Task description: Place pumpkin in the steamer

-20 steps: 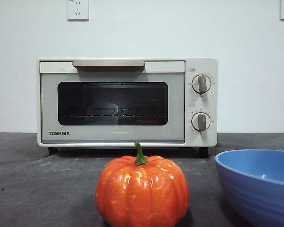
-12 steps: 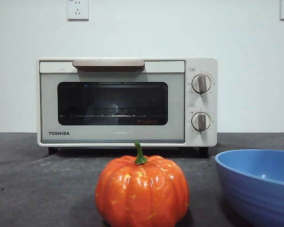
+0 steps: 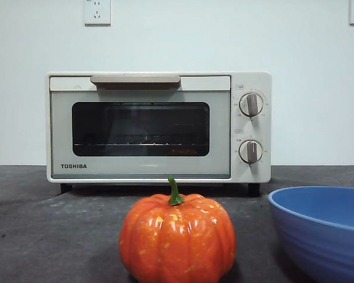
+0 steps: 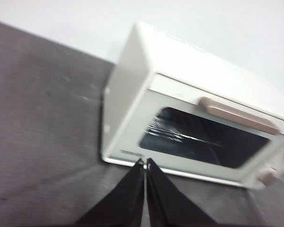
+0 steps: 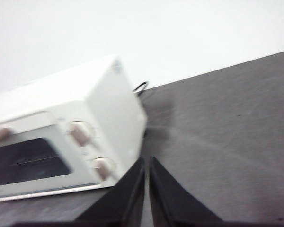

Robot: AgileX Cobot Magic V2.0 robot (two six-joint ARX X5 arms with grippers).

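A: Where's the pumpkin [image 3: 176, 239]?
B: I see it on the table, before the closed steamer [image 3: 158, 127], beside a bowl [image 3: 321, 233].
A: Grippers?
B: Left gripper [image 4: 145, 163] and right gripper [image 5: 146, 161] pressed together, empty.

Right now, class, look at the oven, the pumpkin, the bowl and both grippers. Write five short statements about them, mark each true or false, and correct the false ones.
1. The steamer's door is shut. True.
2. The pumpkin lies inside the steamer. False: it stands on the table in front of it.
3. The pumpkin's green stem points up. True.
4. The blue bowl holds the pumpkin. False: the bowl stands beside the pumpkin, apart from it.
5. The left gripper holds the pumpkin. False: it is shut on nothing, and so is the right gripper.
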